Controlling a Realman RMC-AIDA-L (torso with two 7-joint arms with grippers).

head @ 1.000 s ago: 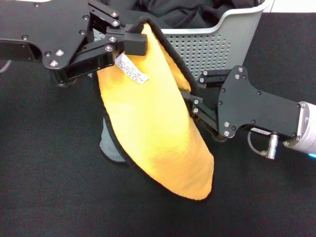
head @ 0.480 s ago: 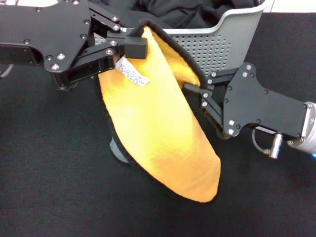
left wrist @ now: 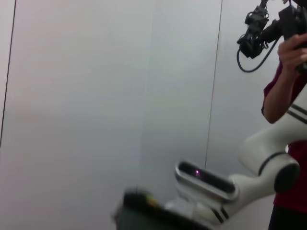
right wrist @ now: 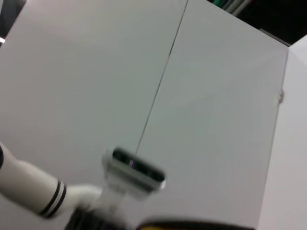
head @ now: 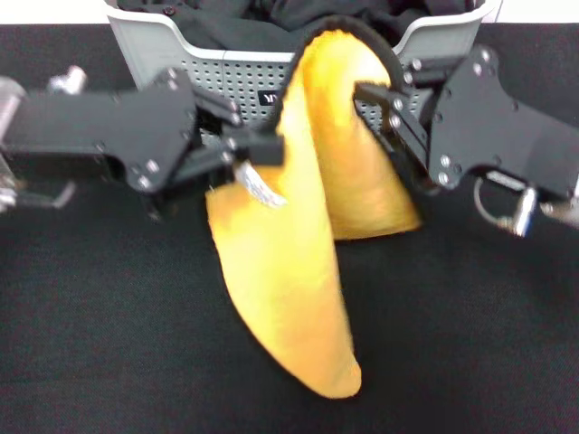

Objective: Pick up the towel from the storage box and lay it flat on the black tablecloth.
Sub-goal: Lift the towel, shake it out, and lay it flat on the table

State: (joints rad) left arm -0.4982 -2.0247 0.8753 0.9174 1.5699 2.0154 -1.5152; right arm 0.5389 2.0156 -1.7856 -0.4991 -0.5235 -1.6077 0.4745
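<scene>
The towel (head: 289,262) hangs yellow-orange side out, black-edged, in an arch between my two grippers in the head view. My left gripper (head: 258,152) is shut on its left edge by the small white label (head: 258,188). My right gripper (head: 380,107) is shut on its right upper edge. The towel's low tip hangs over the black tablecloth (head: 470,344). The light grey perforated storage box (head: 172,45) stands behind, with black clothes (head: 235,18) inside. The wrist views show only walls, my robot body, a person and a blurred strip of the towel.
The storage box takes the back middle of the table. Black tablecloth stretches in front of and to both sides of the hanging towel. A person in red (left wrist: 288,105) stands beyond the robot in the left wrist view.
Both grippers have moved, the left one lower, the right one up and right. The towel has spread from one hanging fold into an arch between them.
</scene>
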